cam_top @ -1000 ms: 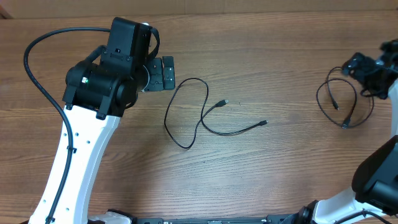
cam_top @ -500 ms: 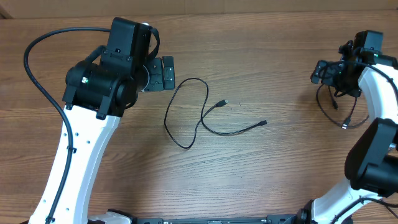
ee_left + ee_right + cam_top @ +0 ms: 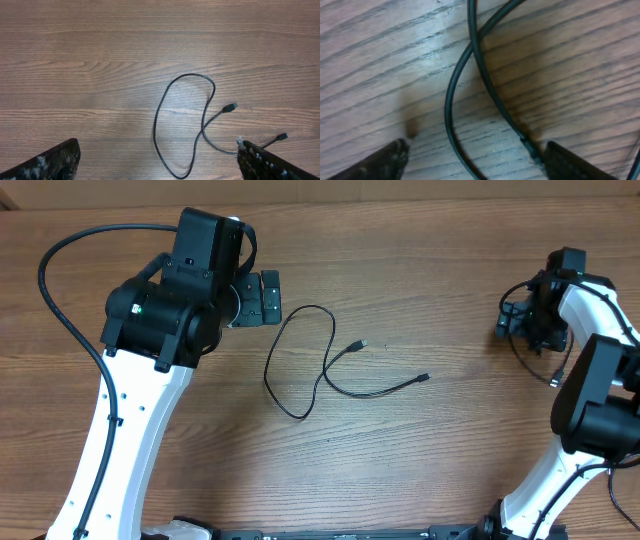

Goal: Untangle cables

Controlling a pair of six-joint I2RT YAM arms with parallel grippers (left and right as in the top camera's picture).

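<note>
One thin black cable (image 3: 322, 365) lies loose in the middle of the table, looped, with both small plugs free; it also shows in the left wrist view (image 3: 197, 120). A second black cable (image 3: 553, 370) lies at the far right, partly under the right arm. My left gripper (image 3: 268, 297) is open and empty, up and left of the middle cable (image 3: 157, 165). My right gripper (image 3: 520, 320) is open and low over the second cable; two strands (image 3: 470, 90) cross between its fingers (image 3: 472, 160), one ending in a plug next to the right finger.
The table is brown wood grain (image 3: 440, 460). The left arm's thick black wiring (image 3: 60, 290) arcs over the table's left side. The right arm's body (image 3: 600, 400) stands at the right edge.
My right gripper has swung in from the far right edge and come down over the right-hand cable. The left arm and the middle cable have not moved.
</note>
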